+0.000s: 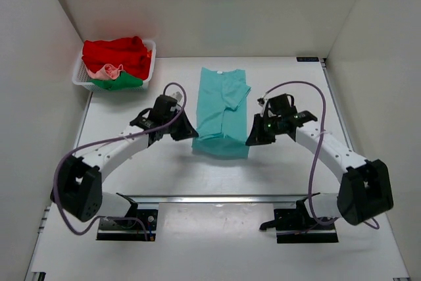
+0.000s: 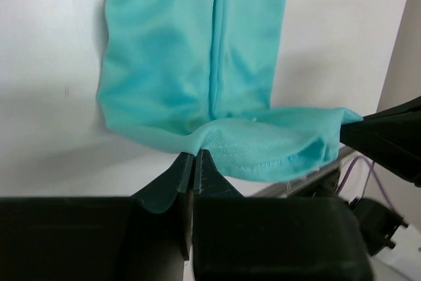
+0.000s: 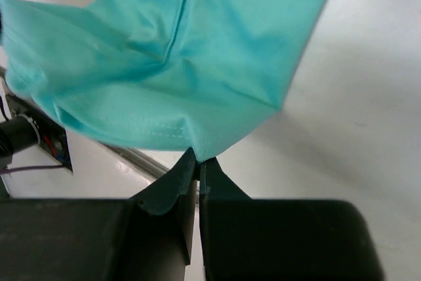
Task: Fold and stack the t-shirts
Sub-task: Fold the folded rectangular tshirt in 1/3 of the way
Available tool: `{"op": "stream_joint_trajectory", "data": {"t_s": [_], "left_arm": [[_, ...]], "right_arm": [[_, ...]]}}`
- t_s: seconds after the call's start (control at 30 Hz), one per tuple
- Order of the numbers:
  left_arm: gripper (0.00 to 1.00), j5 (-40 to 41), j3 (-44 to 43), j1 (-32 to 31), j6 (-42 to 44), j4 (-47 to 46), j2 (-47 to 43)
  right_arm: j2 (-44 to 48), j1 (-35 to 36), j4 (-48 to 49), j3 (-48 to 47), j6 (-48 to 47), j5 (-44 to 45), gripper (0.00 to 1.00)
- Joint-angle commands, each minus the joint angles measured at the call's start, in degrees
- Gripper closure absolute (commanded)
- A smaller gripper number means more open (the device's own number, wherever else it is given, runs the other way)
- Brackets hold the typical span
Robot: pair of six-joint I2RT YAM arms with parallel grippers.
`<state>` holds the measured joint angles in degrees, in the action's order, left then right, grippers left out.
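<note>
Teal t-shirt (image 1: 220, 103): hem end raised, body stretching ahead of fingers. Left hand (image 2: 196, 157): clamped on one hem corner. Right hand (image 3: 198, 162): clamped on opposite corner.

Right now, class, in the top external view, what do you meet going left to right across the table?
The white basket → left gripper → teal t-shirt → right gripper.
</note>
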<state>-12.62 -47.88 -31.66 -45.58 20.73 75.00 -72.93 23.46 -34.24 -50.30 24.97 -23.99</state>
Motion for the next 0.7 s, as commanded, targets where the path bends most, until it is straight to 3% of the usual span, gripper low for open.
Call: {"op": "stream_joint_trajectory", "data": {"t_s": [0.0,0.5,0.53,0.57,0.6,0.63,0.67], "left_arm": [[1.0,-3.54,-7.74,3.44,4.97,2.03,5.74],[1.0,-5.13,-40.17,12.32,9.64,5.37,35.81],[0.92,-5.65,-40.88,12.58,9.55,4.76,36.61],[0.62,-6.27,-42.37,13.37,8.94,3.8,38.36],[0.58,-7.58,-43.43,14.25,8.67,1.88,39.59],[0.57,-7.85,-44.31,14.69,8.32,0.55,40.13],[0.53,-8.55,-44.93,15.74,7.53,-0.77,40.83]], "right_arm": [[-5.11,-3.41,-2.32,-7.76,-6.42,-0.8,1.0],[-36.21,-10.71,-5.05,-41.17,-11.44,0.43,1.0],[-37.89,-10.63,-5.14,-42.41,-11.44,0.61,1.0],[-39.3,-11.5,-5.05,-44.51,-11.26,1.74,1.0],[-40.44,-11.77,-5.05,-46.27,-10.65,2.36,0.96],[-40.54,-12.38,-3.74,-46.2,-10.3,3.67,0.81],[-40.63,-12.48,-2.34,-46.03,-9.51,5.43,0.77]]}}
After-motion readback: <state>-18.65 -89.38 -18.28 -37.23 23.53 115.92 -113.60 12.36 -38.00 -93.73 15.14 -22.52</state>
